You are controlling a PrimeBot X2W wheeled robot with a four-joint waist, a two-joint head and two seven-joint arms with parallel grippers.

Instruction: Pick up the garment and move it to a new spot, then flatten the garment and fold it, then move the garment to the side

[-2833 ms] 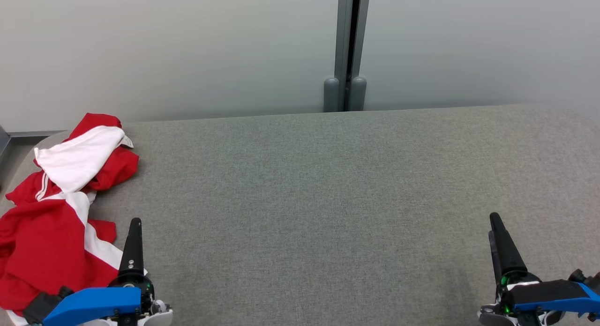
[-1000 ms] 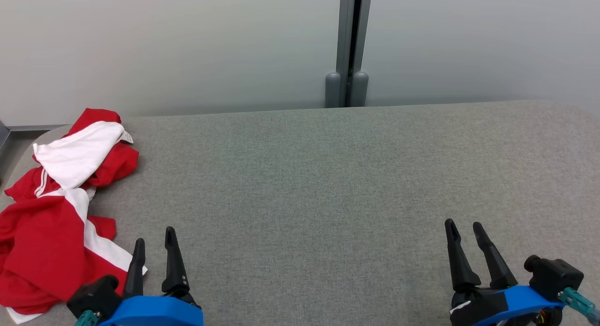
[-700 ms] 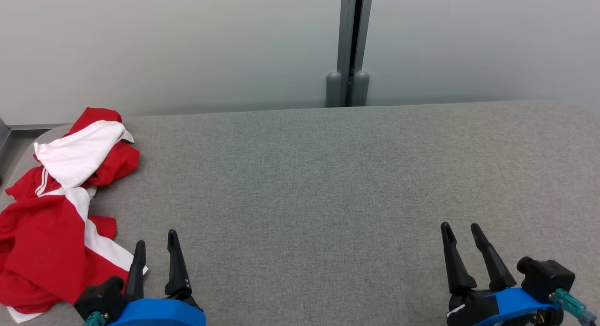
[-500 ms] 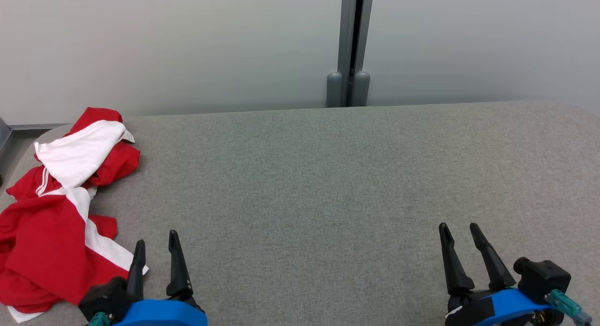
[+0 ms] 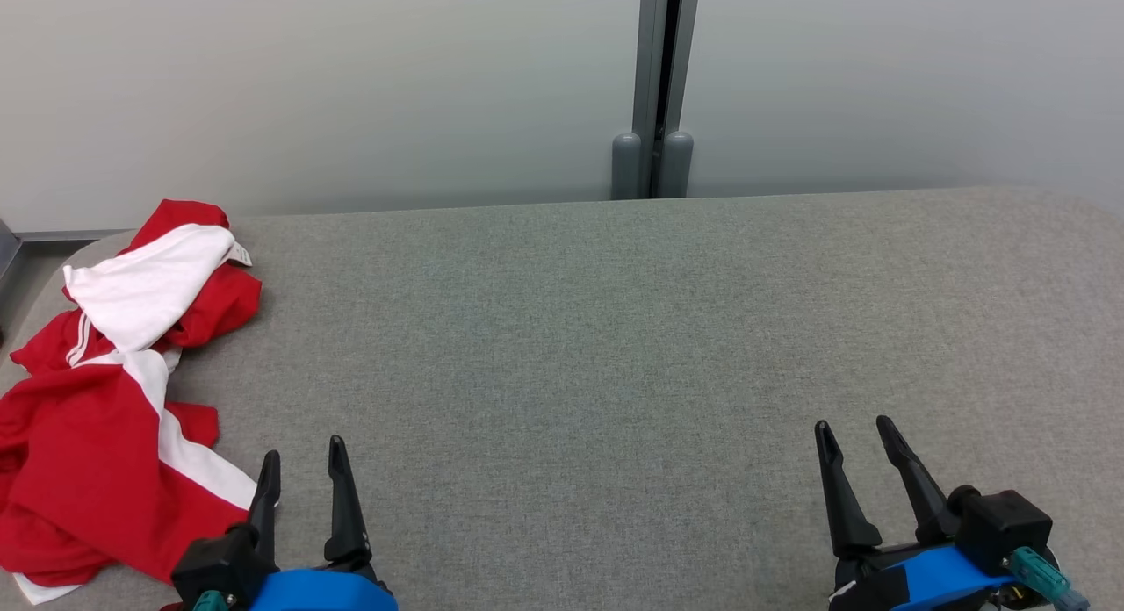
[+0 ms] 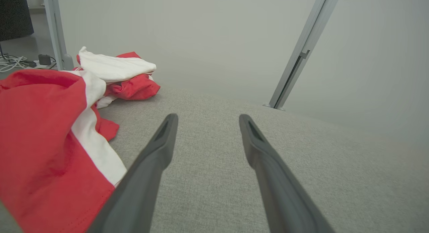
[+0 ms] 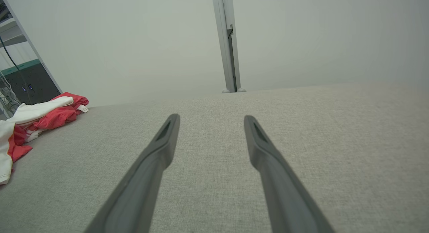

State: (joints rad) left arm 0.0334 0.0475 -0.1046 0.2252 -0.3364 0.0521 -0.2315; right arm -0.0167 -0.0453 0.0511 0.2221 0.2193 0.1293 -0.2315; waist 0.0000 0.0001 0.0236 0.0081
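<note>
The garment [image 5: 105,400], a red top with white panels, lay crumpled at the left end of the grey padded table [image 5: 615,348]; its long axis ran near to far, from a broad red heap at the near end to a white fold resting on red cloth at the far end; it was neither lifted nor flattened. The left gripper [image 5: 303,450] hovered just right of the heap's near end, fingers apart and empty, pointing toward the far wall rather than at the cloth; whether its left finger brushed the white hem could not be told. The right gripper [image 5: 852,424] stood well apart at the near right, fingers likewise spread with nothing between them. So the cloth lay to the left of both grippers, the left arm much the nearer; the pick-up, not yet begun, would probably call for that arm to turn or shift leftward onto the heap, across its long axis.
</note>
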